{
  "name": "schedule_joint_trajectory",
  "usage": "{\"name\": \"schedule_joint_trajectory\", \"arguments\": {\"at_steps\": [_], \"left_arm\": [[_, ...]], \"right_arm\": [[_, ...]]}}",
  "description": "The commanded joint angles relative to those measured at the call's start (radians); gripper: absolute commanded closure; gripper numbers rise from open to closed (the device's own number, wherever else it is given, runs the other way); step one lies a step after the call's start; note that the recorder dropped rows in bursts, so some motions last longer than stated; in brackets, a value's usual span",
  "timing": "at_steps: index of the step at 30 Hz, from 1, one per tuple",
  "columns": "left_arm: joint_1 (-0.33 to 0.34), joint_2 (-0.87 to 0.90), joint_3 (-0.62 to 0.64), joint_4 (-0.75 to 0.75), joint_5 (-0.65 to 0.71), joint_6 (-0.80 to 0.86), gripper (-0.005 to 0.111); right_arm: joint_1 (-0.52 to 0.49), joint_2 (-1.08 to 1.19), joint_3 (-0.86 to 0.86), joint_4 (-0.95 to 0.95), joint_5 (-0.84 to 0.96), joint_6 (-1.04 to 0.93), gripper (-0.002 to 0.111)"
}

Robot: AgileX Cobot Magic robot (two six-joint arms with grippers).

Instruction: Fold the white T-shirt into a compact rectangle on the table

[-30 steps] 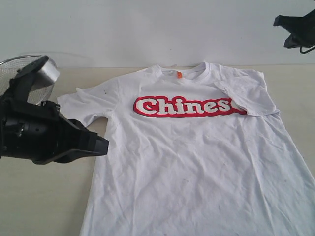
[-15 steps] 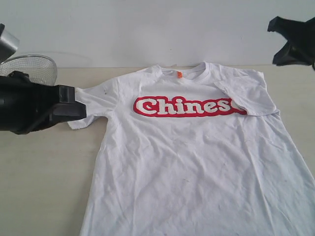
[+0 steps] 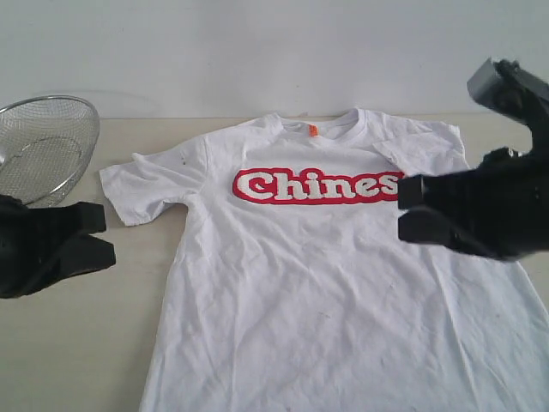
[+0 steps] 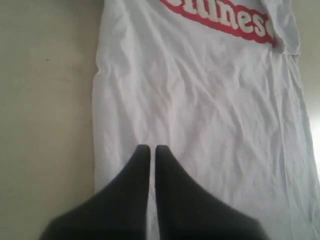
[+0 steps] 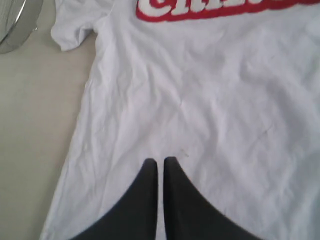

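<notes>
The white T-shirt (image 3: 300, 275) lies flat and face up on the desk (image 3: 86, 343), collar at the far side and hem toward the near edge, so its long axis runs far to near. The red lettering (image 3: 313, 185) crosses the chest from left to right. The left sleeve (image 3: 141, 184) is spread out toward the wire basket (image 3: 43, 146), while the left wrist view shows the right sleeve (image 4: 282, 30) turned in over the chest. The left end effector (image 3: 107, 233) is closed and holds nothing. It sits over bare desk just left of the shirt, with the spread sleeve to its far right. The right end effector (image 3: 401, 209) is also closed and empty, above the shirt's right side by the end of the lettering. The left arm looks better placed for the spread sleeve, and a fold there would probably run along the long axis, bringing the sleeve rightward over the body.
</notes>
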Motion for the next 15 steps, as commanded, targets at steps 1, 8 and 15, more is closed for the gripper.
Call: {"name": "schedule_joint_trajectory", "arguments": {"at_steps": [1,8,15], "left_arm": [[0.033,-0.001,0.016,-0.001,-0.016,-0.022,0.102],[0.21,0.02,0.006,-0.01,0.018,-0.004,0.073],[0.346,0.237,-0.137,-0.101,0.209,0.143,0.057]], "right_arm": [[0.062,-0.143,0.093,0.009,-0.018,0.009,0.108],[0.104,-0.365,0.124,0.013,0.086,0.027,0.108],[0.104,-0.459,0.124,0.013,0.114,0.001,0.108]]}}
